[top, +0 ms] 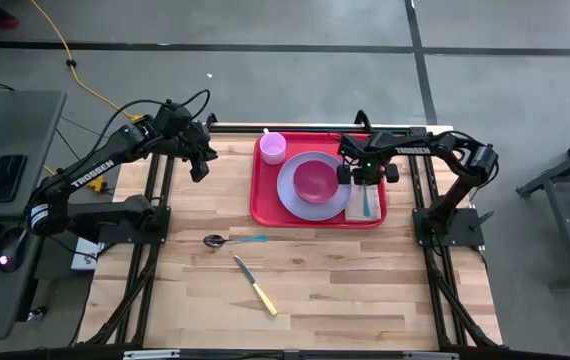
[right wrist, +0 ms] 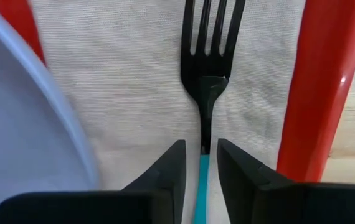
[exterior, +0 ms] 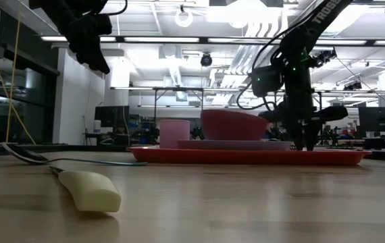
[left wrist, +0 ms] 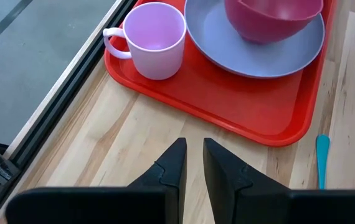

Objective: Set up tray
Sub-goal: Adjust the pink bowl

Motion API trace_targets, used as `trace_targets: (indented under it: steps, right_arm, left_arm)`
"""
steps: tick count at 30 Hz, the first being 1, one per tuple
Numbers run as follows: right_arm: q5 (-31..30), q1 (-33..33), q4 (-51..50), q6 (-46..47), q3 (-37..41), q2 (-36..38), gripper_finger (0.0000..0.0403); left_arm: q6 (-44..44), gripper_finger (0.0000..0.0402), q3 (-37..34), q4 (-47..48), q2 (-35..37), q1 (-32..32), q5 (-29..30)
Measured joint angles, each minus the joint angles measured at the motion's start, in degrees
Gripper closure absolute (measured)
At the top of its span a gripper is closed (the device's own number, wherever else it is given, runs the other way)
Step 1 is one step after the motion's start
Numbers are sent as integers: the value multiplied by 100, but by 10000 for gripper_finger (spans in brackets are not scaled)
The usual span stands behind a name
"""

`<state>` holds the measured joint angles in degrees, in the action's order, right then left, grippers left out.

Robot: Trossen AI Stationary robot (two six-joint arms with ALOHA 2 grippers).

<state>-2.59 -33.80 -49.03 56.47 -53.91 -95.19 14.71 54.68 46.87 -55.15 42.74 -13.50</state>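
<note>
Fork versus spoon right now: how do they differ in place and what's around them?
The fork lies on the napkin inside the tray, with the right claw straddling its handle. The spoon lies on bare table, outside the tray, with no claw near. Both have teal handles.

Red tray point(top: 265, 205); lavender plate point(top: 293, 190); pink cup point(top: 273, 148); teal-handled black fork point(right wrist: 207, 62).

Plate point(top: 305, 190), cup point(top: 273, 147) on tray point(top: 265, 205); bowl point(top: 315, 181) on plate.
</note>
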Motion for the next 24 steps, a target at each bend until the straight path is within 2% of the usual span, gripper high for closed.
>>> trace_targets:
  steps: [7,18,24]
  right_arm:
    - [-11,-2,1,1,0,489,320]
    - [18,45,14,52,0,1716,318]
    - [4,544,1020,52,0,2541,318]
  left_arm:
    - [27,316,0,0,-1,0,0]
    - [64,316,0,-2,-1,1,2]
    - [65,316,0,37,-1,0,0]
